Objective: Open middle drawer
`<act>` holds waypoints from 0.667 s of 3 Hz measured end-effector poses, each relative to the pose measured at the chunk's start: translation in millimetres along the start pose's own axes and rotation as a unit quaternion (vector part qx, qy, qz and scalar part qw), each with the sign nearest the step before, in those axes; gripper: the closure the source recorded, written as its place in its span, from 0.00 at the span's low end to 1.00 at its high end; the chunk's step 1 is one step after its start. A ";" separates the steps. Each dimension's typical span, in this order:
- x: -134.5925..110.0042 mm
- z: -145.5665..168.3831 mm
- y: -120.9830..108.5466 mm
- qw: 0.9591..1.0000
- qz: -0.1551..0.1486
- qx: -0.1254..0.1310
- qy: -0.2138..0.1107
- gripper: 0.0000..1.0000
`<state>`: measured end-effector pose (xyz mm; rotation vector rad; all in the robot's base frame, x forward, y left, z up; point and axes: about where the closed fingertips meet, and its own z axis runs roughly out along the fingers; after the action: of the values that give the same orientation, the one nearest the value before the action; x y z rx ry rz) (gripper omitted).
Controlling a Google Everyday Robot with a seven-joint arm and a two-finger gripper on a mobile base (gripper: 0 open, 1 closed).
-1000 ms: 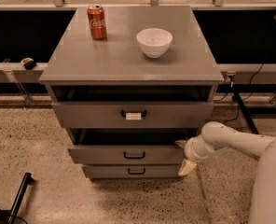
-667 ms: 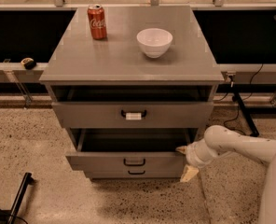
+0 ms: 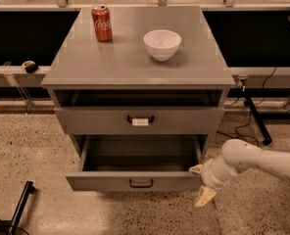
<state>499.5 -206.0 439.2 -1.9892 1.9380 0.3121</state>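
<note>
The middle drawer (image 3: 103, 181) is a grey flat-fronted drawer with a small black loop handle (image 3: 141, 183). It stands pulled well out of the cabinet (image 3: 135, 67), and its inside looks empty. My gripper (image 3: 200, 182) is at the right end of the drawer front, on a white arm coming in from the right. Its cream fingers (image 3: 204, 197) are spread, one just above the front's right corner and one below it. The gripper is away from the handle.
Above is the taller drawer with a white tag on its handle (image 3: 140, 121), slightly out. On the cabinet top stand a red cola can (image 3: 101, 23) and a white bowl (image 3: 162, 44). Cables and a black stand leg (image 3: 255, 116) lie on the speckled floor at right. A black bar (image 3: 20, 207) lies at lower left.
The middle drawer has slid far out toward the camera, covering the lowest drawer. My gripper has moved with its right end, toward the camera.
</note>
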 end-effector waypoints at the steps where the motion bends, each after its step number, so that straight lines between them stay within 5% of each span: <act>1: -8.7 -15.9 26.8 1.000 0.017 -0.014 0.000 0.21; 2: -16.6 -27.7 41.7 0.999 0.028 -0.026 0.000 0.22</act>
<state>455.1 -201.9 467.2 -1.9693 2.0081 0.3815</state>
